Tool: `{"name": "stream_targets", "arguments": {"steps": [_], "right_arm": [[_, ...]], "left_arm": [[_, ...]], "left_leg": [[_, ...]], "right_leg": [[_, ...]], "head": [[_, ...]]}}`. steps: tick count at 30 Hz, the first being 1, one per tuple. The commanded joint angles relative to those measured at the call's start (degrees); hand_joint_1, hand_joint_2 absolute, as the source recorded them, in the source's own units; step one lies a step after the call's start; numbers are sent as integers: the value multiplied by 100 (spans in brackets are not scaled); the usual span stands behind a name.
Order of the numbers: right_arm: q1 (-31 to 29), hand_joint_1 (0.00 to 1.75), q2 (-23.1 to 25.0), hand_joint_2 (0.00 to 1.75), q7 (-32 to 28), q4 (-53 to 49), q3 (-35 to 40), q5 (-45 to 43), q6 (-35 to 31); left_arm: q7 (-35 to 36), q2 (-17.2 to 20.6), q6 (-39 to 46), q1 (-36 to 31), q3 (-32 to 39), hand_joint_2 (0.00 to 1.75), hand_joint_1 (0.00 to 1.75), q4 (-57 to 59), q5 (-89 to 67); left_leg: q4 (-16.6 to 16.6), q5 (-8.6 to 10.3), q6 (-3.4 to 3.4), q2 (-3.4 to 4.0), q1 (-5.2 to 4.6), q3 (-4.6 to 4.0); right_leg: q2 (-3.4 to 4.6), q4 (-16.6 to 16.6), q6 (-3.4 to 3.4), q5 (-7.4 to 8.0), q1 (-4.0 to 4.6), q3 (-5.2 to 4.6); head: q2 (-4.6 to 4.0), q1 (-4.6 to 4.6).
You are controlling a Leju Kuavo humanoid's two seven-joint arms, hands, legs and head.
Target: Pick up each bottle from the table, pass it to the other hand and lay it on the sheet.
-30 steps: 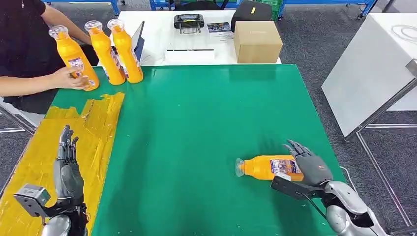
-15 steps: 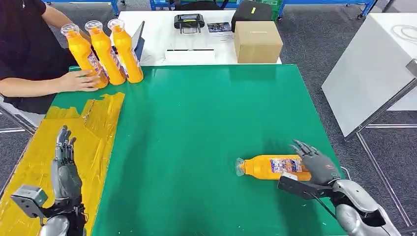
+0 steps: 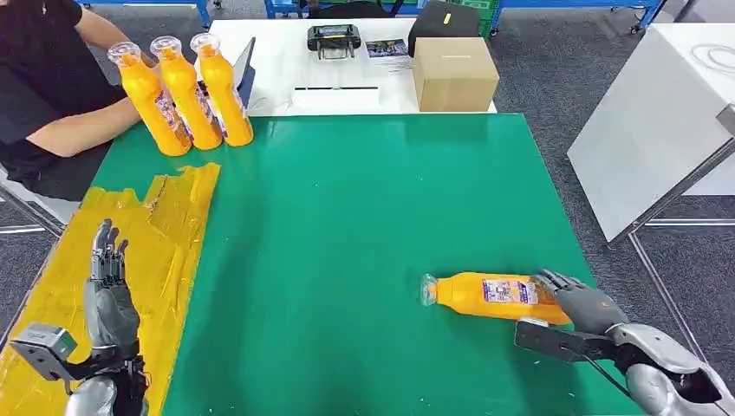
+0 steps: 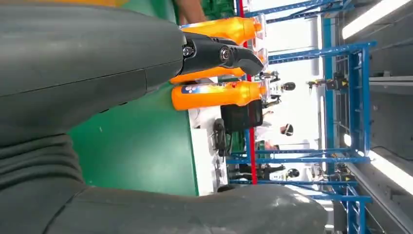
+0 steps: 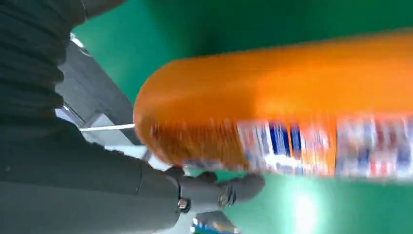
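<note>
Dark grey fingers [image 3: 553,279] of the right hand [image 3: 582,303] extended by the base end of the orange bottle [image 3: 490,295], not gripping it; blurred at close range in the right wrist view [image 5: 272,107]. Lying on its side near the right near corner of the green table [image 3: 347,217], cap pointing left. Left hand [image 3: 108,303] hovering above the yellow sheet [image 3: 165,225], fingers [image 3: 106,251] extended, slightly apart, holding nothing. Standing upright at the far left corner, touching one another: three more orange bottles [image 3: 184,91]. Just behind them, a person's forearm [image 3: 74,130]. Beyond, sitting on a white table [image 3: 277,61], a cardboard box [image 3: 454,74].
</note>
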Motion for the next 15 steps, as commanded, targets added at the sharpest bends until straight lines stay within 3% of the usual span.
{"name": "stream_targets", "arguments": {"steps": [1,3,5,6,10,14,15], "right_arm": [[-650,175,1018,175,-249,2729,1159,467,-294],[-796,175,1264,175,-258,3226,1380,634,-577],[-796,175,1264,175,-258,3226,1380,634,-577],[-820,175,1234,175,-254,3222,1369,635,-570],[-759,175,1149,175,-233,3028,1345,606,-513],[-872,175,1596,175,-179,3624,1317,720,-706],[-890,175,1665,175,-193,3716,1310,744,-771]], "left_arm": [[22,203,27,-670,-290,0,0,1008,42],[19,224,70,-704,-358,0,0,1055,67],[19,224,70,-704,-358,0,0,1055,67],[19,232,71,-689,-352,0,0,1054,68],[19,235,69,-666,-352,0,0,1016,71],[24,246,69,-750,-395,0,0,1106,82],[22,248,74,-745,-392,0,0,1100,93]], "left_leg": [[-23,13,-4,-16,16,24],[-37,18,-7,-6,27,38],[-19,10,-5,-5,22,30],[-18,2,-4,41,29,57],[-12,-25,-7,69,54,114],[-25,2,-7,59,53,89],[-16,-15,-8,70,58,123]], "right_leg": [[-13,-40,-8,17,17,37],[-3,-59,-10,28,31,52],[-7,-36,-8,15,28,39],[37,-38,-9,23,34,47],[63,-44,-12,16,57,43],[55,-63,-12,43,56,28],[65,-57,-13,29,60,50]], "head": [[0,2],[0,-2],[0,13],[0,-9],[0,0],[0,0],[0,0]]}}
